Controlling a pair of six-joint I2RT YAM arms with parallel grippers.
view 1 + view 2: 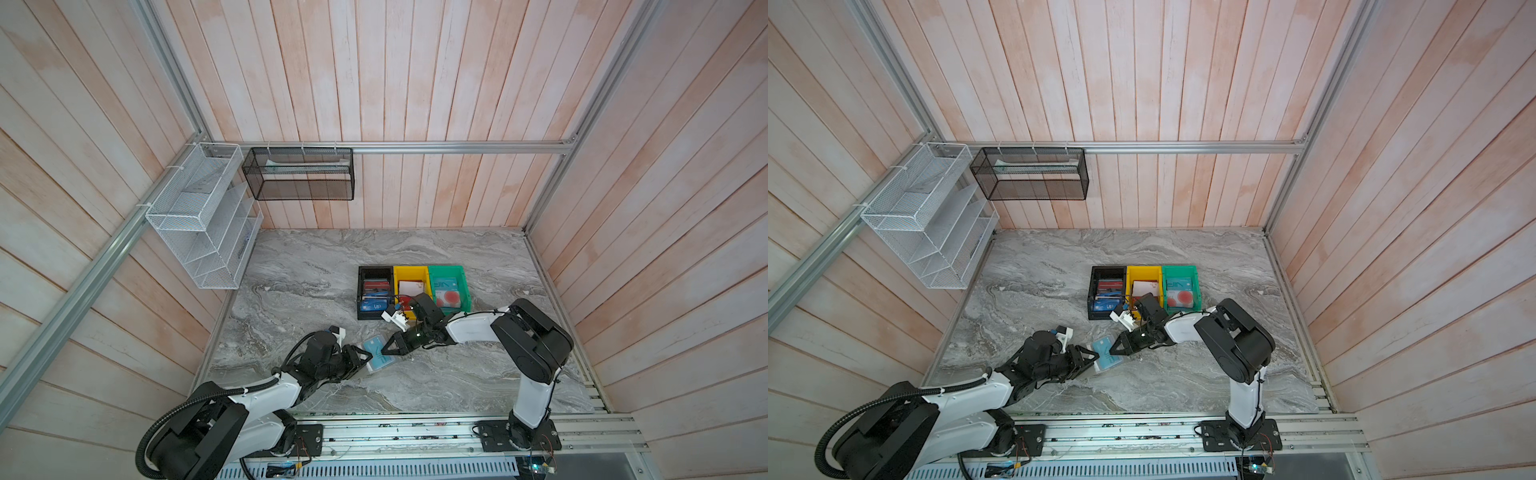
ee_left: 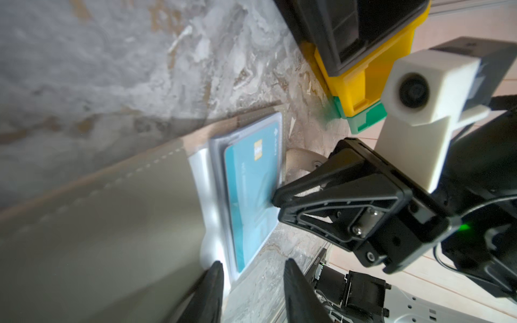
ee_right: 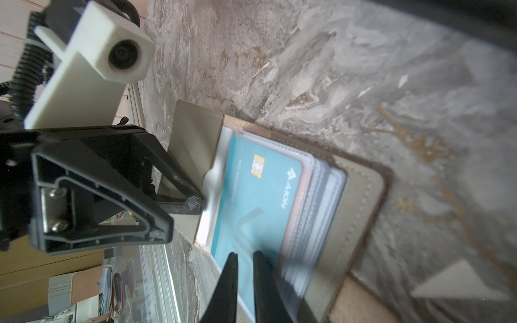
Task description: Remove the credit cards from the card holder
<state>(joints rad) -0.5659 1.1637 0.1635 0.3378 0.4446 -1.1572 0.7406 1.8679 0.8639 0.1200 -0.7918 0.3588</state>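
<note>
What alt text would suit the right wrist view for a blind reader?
An open grey card holder lies on a marble table, a teal card in its clear pocket. The right gripper reaches over the card; the left gripper touches the pocket's edge.

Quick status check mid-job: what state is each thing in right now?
card holder: lying open, clear pockets exposed.
teal card: face up in the top pocket, not out yet.
left claw: open, one fingertip against the pockets' edge.
right claw: narrowly open, touching the teal card.
black bin: upright, cards inside.
yellow bin: upright, cards inside.
green bin: upright, cards inside.
</note>
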